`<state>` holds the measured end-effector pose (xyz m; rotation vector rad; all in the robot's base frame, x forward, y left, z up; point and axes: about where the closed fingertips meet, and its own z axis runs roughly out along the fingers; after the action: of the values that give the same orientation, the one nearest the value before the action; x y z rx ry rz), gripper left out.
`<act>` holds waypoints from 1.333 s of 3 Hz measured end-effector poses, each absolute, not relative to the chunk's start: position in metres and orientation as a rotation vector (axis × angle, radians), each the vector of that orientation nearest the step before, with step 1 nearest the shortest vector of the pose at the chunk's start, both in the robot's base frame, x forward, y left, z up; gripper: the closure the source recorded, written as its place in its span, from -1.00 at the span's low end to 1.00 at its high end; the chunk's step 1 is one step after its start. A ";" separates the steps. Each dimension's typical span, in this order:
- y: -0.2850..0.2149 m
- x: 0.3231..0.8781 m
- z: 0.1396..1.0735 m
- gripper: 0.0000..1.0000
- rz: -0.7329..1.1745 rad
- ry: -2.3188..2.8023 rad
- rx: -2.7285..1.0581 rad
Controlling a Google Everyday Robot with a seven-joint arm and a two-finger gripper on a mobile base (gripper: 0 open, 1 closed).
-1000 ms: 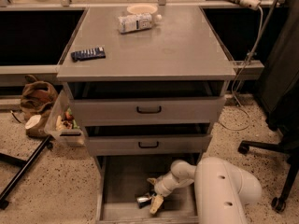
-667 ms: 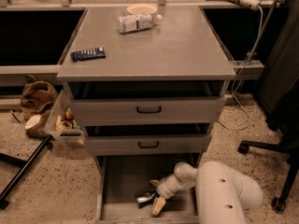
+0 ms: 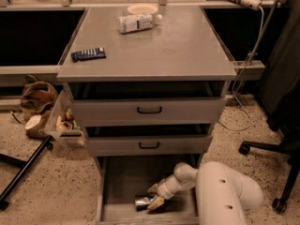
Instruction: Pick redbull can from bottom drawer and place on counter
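Note:
The redbull can (image 3: 143, 202) lies on its side on the grey floor of the open bottom drawer (image 3: 124, 179), near its front edge. My gripper (image 3: 154, 196) reaches into the drawer from the right, low over the floor. Its two tan fingers (image 3: 153, 188) are spread apart, with the can's right end at the lower finger. My white arm (image 3: 220, 193) fills the lower right and hides the drawer's right front corner. The counter (image 3: 159, 55) is the grey cabinet top above.
On the counter lie a white labelled bottle (image 3: 136, 22), a dark blue remote-like bar (image 3: 88, 54) and a pale bowl (image 3: 142, 8). The two upper drawers stand slightly open. A plastic bin (image 3: 65, 123) and bag (image 3: 37, 97) sit left; a chair base (image 3: 262, 149) right.
My gripper has edged down and closer to the can, and its fingers stand a little nearer together. The can has moved slightly.

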<state>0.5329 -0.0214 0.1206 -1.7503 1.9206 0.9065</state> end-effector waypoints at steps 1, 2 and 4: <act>-0.023 0.533 0.126 0.30 0.908 1.932 -1.733; -0.035 0.548 0.161 0.77 0.819 1.923 -1.689; -0.085 0.587 0.290 1.00 0.673 1.765 -1.588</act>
<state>0.5865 -0.0845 0.2898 -1.5879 1.7649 0.6729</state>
